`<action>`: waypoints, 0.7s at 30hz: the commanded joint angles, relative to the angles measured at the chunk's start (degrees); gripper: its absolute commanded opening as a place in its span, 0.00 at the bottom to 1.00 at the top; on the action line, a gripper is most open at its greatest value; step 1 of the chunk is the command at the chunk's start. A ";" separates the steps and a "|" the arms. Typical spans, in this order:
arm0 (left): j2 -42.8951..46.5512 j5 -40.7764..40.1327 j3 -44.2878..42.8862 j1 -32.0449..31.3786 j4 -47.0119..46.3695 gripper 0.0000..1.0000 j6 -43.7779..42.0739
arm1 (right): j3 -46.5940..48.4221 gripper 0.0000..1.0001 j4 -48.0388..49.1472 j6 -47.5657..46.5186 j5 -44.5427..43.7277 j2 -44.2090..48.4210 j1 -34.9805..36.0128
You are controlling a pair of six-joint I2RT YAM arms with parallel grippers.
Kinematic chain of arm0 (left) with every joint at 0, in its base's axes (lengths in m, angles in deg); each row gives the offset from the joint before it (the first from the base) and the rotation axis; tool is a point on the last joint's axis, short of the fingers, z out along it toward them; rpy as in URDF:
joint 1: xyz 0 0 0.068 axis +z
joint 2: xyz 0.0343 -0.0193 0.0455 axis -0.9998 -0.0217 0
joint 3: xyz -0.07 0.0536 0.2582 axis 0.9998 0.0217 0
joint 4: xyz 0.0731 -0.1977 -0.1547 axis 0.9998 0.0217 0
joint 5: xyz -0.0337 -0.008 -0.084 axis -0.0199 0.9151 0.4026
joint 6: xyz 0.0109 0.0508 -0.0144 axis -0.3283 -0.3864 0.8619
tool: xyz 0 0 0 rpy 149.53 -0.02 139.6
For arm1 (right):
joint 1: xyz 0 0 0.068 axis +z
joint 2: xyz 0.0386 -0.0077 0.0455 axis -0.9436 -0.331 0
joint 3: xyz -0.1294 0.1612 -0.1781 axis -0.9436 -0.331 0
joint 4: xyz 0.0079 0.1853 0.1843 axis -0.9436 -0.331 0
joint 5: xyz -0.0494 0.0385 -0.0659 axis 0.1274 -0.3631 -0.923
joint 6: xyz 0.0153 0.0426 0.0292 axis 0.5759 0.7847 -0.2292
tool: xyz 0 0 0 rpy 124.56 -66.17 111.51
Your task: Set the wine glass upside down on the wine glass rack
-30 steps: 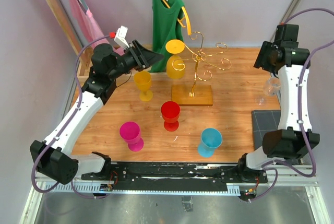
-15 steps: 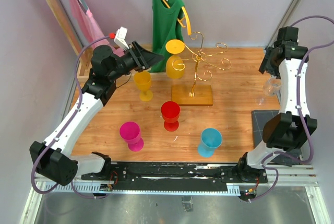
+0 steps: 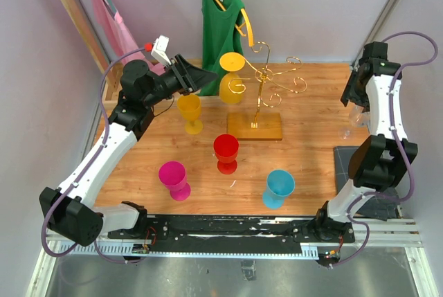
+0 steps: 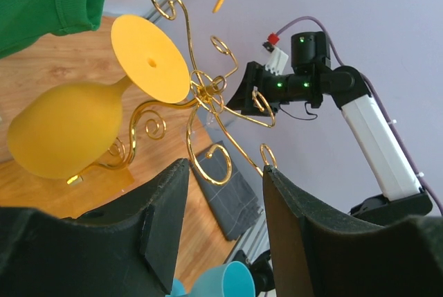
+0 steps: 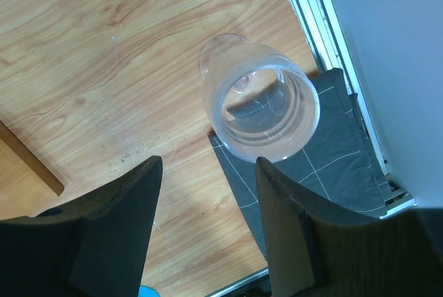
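**While both claws are hanging open, one glass is on the rack and one is standing at the right edge**

As the left claw (image 4: 225, 172) is hovering over the far left part of the worktop (image 3: 311, 103), its fingers are standing apart, released, with nothing between them. It is pointing at the wine glass rack (image 3: 259, 96), which is standing mid-worktop near the far edge on its flat base. A yellow wine glass (image 3: 232, 82) is hanging upside down from a curled arm on the rack's left side, foot up and bowl down.

Right claw (image 5: 208, 172): hanging over the right edge, pointing down, fingers spread and gripping nothing. The clear wine glass (image 5: 259, 100) is standing upright below it, rim up, apart from both fingers. It is sitting at the right edge by the far corner of a dark mat (image 3: 349, 165); whether its foot is touching the mat, I cannot tell.

Four more glasses are standing upright on the wood:
- a second yellow glass (image 3: 190, 111), just left of the rack's base
- a red glass (image 3: 225, 151), nearward of the base
- a pink glass (image 3: 174, 178), toward the near left
- a blue glass (image 3: 279, 187), near the near edge

A green top (image 3: 218, 13) is hanging over the far part of the worktop.
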 commanded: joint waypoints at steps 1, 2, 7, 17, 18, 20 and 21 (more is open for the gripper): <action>0.45 1.04 0.19 0.31 -2.12 0.52 -0.11 | -0.46 0.58 -0.87 0.92 -0.62 -1.64 -1.06; 0.44 1.04 0.18 0.30 -2.06 0.52 -0.17 | -0.22 0.58 -0.86 0.93 -0.64 -2.06 -1.14; 0.70 0.62 0.00 0.27 -1.76 0.52 -0.27 | 1.13 0.59 -1.01 0.94 -0.05 -4.06 -1.51; 1.05 0.27 0.76 0.30 -1.78 0.52 -0.23 | 1.92 0.40 -1.53 0.92 0.58 -7.40 -1.68; 1.06 0.21 0.78 0.31 -1.75 0.52 -0.29 | 2.04 0.36 -1.52 0.98 0.61 -7.49 -1.68; 0.99 0.16 0.82 0.31 -1.73 0.52 -0.28 | 2.14 0.31 -1.52 0.98 0.51 -7.54 -1.68; 0.98 0.14 0.87 0.29 -1.77 0.52 -0.27 | 2.18 0.27 -1.51 1.06 0.45 -7.62 -1.68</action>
